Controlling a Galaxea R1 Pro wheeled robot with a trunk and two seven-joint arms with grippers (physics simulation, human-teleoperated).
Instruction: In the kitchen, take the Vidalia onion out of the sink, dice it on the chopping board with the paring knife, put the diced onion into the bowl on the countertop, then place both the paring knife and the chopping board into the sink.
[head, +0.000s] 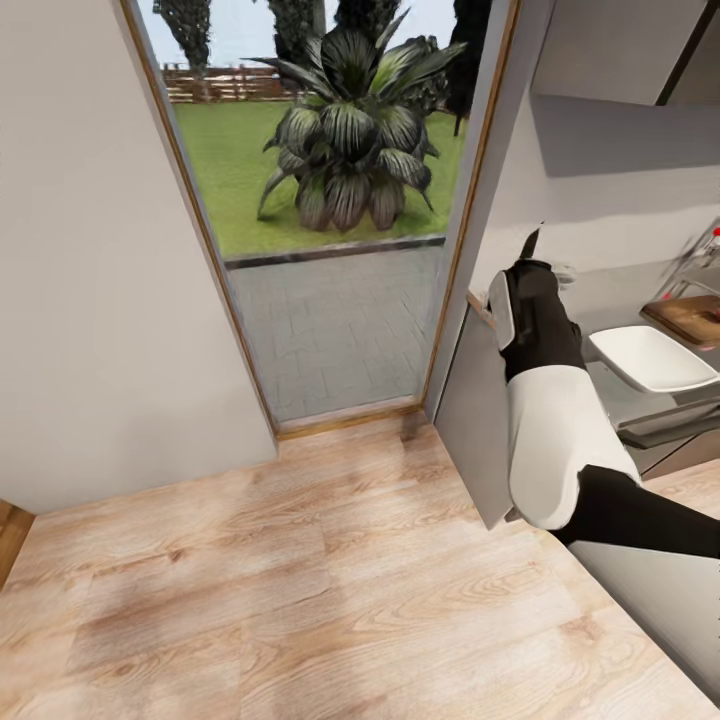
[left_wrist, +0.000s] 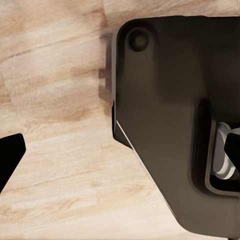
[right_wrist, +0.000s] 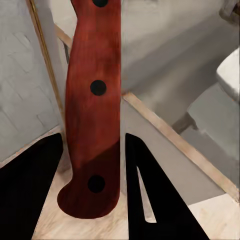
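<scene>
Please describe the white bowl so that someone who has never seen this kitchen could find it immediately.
Look right of the open doorway with the big plant outside, to the grey countertop along the wall. The bowl sits near its front edge, beyond the robot's right arm. It is shallow, white and squarish with rounded corners, unlike the brown wooden chopping board just behind it.

Bright, even daylight; soft shadows

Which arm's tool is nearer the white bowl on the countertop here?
Right. The right tool, shut on the paring knife, is up beside the bowl at the countertop's end. The left tool hangs low over the wooden floor, away from it.
</scene>
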